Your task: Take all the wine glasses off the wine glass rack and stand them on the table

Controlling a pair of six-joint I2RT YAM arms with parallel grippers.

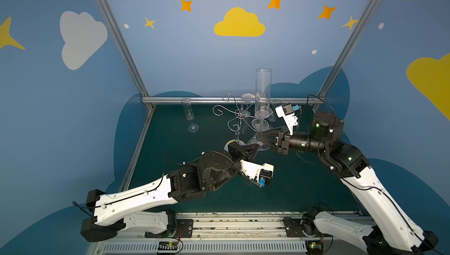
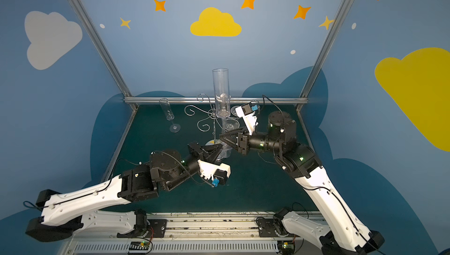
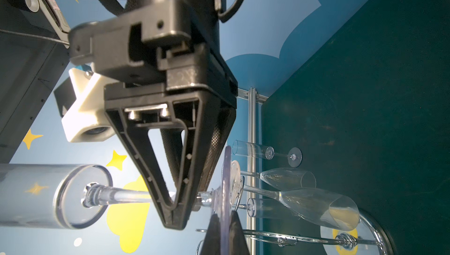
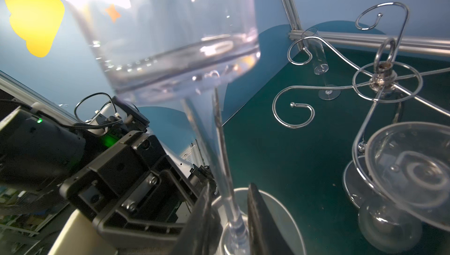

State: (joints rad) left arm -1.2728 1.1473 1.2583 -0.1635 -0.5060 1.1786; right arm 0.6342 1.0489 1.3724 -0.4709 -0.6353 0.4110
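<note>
Wine glass [image 1: 263,90] upright just right of the wine glass rack [image 1: 239,113], seemingly clear of its arms; left claw [image 1: 255,147] pinches its foot; right claw [image 1: 258,137] sits narrow round the stem, contact unclear; likely a handover: secure the stem, then release the foot.

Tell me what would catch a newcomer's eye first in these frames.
A tall clear wine glass is held upright over the middle of the green mat, its rim rising well above the chrome rack beside it in both top views. Both arms converge on it. The left gripper pinches its foot disc by the edge, and the right gripper straddles its thin stem.
</note>
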